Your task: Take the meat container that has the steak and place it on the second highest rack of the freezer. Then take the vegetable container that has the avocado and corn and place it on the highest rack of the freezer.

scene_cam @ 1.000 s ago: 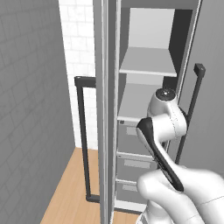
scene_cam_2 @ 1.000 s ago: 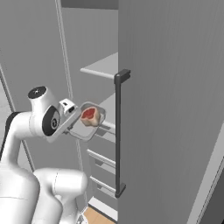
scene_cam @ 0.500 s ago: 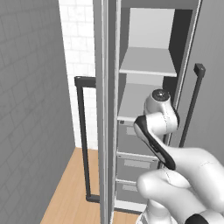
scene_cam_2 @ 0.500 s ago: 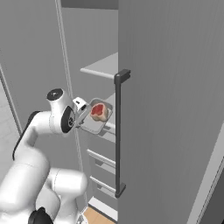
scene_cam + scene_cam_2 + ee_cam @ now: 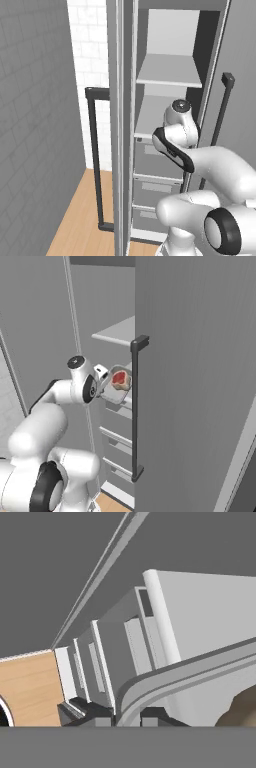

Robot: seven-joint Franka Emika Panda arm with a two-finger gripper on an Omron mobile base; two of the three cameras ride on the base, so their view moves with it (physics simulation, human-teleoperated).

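The tall narrow grey freezer [image 5: 170, 125] stands open, showing two flat pale grey shelves above a stack of grey drawers [image 5: 157, 162]. The upper pale shelf, the highest rack [image 5: 170, 70], sits at about 12 o'clock in the left base view; the second pale shelf [image 5: 150, 117] lies just under it, partly hidden by the white arm. The grey freezer door [image 5: 195, 381] swings out toward the right base camera and carries a long black bar handle [image 5: 135, 411] running from 12 toward 6 o'clock. A second black bar handle [image 5: 96, 160] stands to the left of the cabinet edge in the left base view, in front of a white tiled wall [image 5: 92, 60]. A dark grey tiled wall [image 5: 35, 125] fills the 9 o'clock side, and a light wooden plank floor [image 5: 80, 220] shows at 7 o'clock.

In the right base view the pincer [image 5: 106, 385] holds the near rim of the shallow grey rectangular meat container [image 5: 118, 390], which tilts at the level of the second shelf, just left of the door handle. Inside it lies the small red steak with a pale fat edge [image 5: 120, 379]. In the hand view the fingertips [image 5: 97, 717] sit on either side of the curved grey rim, pinching it, with the drawer fronts beyond.
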